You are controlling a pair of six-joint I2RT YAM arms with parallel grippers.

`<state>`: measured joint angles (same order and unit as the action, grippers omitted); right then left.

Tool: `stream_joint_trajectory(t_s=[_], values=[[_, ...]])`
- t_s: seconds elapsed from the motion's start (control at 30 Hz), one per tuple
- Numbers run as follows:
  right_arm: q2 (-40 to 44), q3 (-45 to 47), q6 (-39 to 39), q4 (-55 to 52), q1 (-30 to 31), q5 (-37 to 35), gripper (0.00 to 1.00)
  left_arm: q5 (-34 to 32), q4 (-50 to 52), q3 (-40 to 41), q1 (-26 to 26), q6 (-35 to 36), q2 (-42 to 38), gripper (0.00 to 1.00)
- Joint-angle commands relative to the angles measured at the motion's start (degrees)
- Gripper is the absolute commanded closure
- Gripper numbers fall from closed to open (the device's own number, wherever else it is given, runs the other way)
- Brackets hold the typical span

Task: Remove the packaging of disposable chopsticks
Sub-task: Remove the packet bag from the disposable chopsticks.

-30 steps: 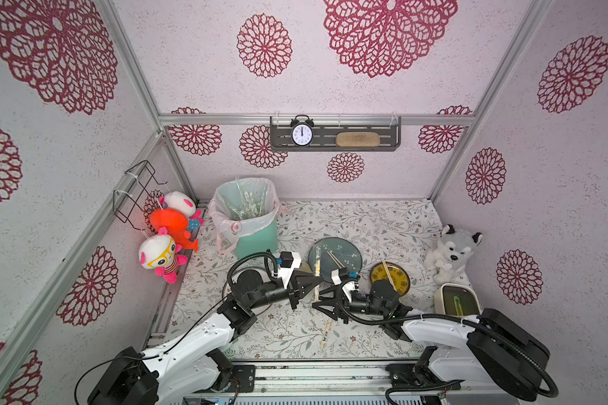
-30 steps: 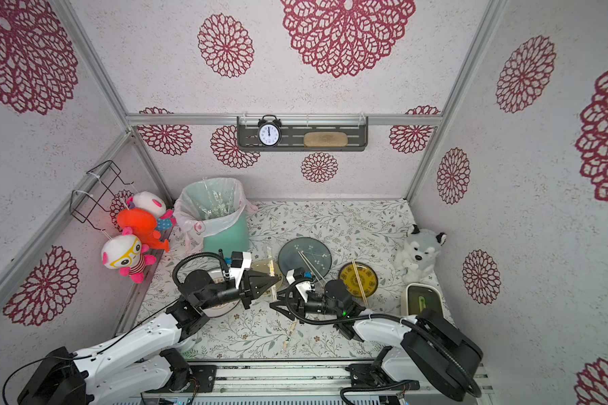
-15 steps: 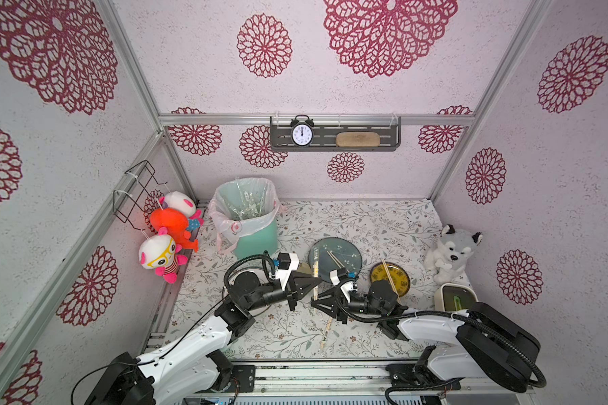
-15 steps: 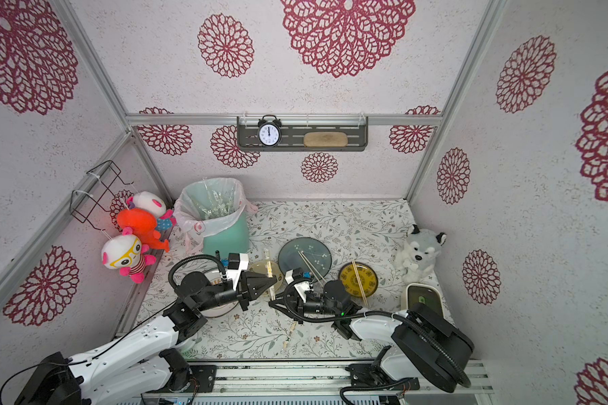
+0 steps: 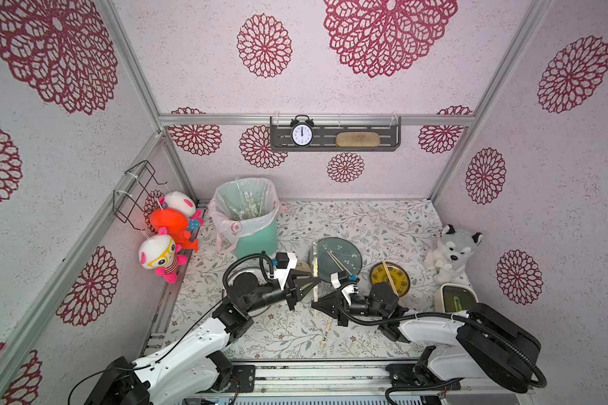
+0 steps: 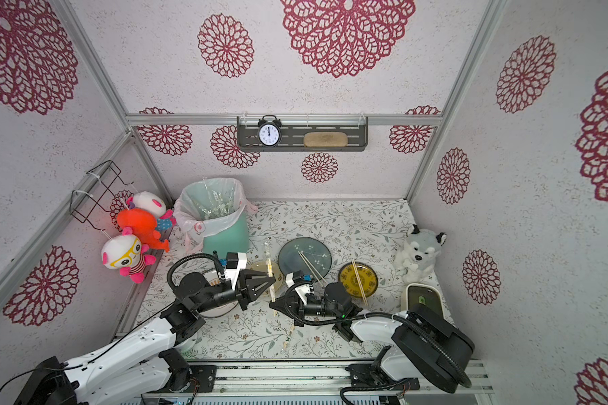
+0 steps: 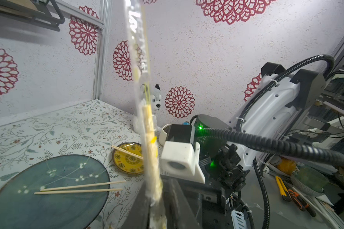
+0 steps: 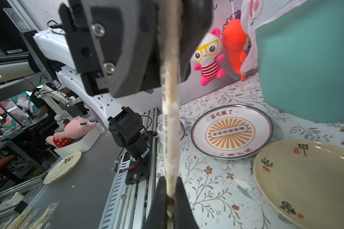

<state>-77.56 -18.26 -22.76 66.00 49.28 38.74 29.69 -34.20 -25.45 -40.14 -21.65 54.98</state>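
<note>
One pair of disposable chopsticks [image 5: 316, 261] in its clear packaging [image 7: 136, 25] hangs above the table between my two grippers. My right gripper [image 8: 170, 190] is shut on the pair's near end [image 8: 170, 138]. My left gripper [image 7: 159, 198] stands a little farther along the pair. Its jaws are slightly apart; the wrapped sticks [image 7: 150, 138] lean on one finger, with a gap to the other. The sleeve reaches well past the stick tips. In both top views the grippers [image 5: 316, 280] [image 5: 315, 305] meet tip to tip beside the dark plate. Another wrapped pair [image 5: 325, 333] lies near the front edge.
Bare chopsticks lie on a dark teal plate [image 5: 348, 245] and on a yellow plate [image 5: 378, 278]. A cream plate [image 8: 306, 178] and a white patterned plate [image 8: 232, 131] sit near the left arm. A lined green bin [image 5: 257, 238] holds sleeves. Plush husky [image 5: 450, 252] at right.
My right gripper's jaws have closed on the end of the pair. My left gripper's jaws have parted a little. Both arms have stayed nearly in place.
</note>
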Motion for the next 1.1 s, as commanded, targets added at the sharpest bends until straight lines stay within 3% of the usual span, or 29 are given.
stream_joint_trajectory(t_s=[0.0, 0.27, 0.4, 0.57, 0.7, 0.77, 0.93, 1.07], values=[[-0.48, 0.42, -0.85, 1.0, 0.2, -0.25, 1.0, -0.43, -0.81, -2.37, 0.74, 0.85, -1.63, 0.78], [0.2, 1.82, 0.63, -0.48, 0.87, -1.47, 1.0, 3.45, -0.69, -6.92, 1.9, -0.28, 0.71, 0.92], [-0.51, 1.85, 1.21, -1.7, 0.95, -2.08, 1.0, 0.45, -1.2, -8.19, 3.82, -1.24, -0.68, 0.94], [-3.48, 1.1, 2.07, -3.82, 1.43, -3.21, 1.0, -6.36, 9.19, -15.67, 8.42, 1.51, -5.47, 0.95], [-4.57, 0.95, 2.5, -3.76, 2.22, -3.36, 1.0, -4.77, 12.34, -19.46, 10.21, 1.87, -5.82, 0.93], [-4.87, 0.6, 3.1, -4.48, 2.7, -3.56, 1.0, -2.87, 11.44, -19.52, 10.25, 0.8, -5.18, 1.0], [-4.48, -0.47, 3.72, -5.0, 2.98, -3.68, 1.0, 6.04, 4.73, -14.79, 9.91, -4.51, -4.09, 0.96], [-2.43, -2.69, 4.78, -8.94, 2.96, -3.5, 1.0, 5.87, 4.59, -10.49, 9.17, -4.19, -5.41, 1.0]])
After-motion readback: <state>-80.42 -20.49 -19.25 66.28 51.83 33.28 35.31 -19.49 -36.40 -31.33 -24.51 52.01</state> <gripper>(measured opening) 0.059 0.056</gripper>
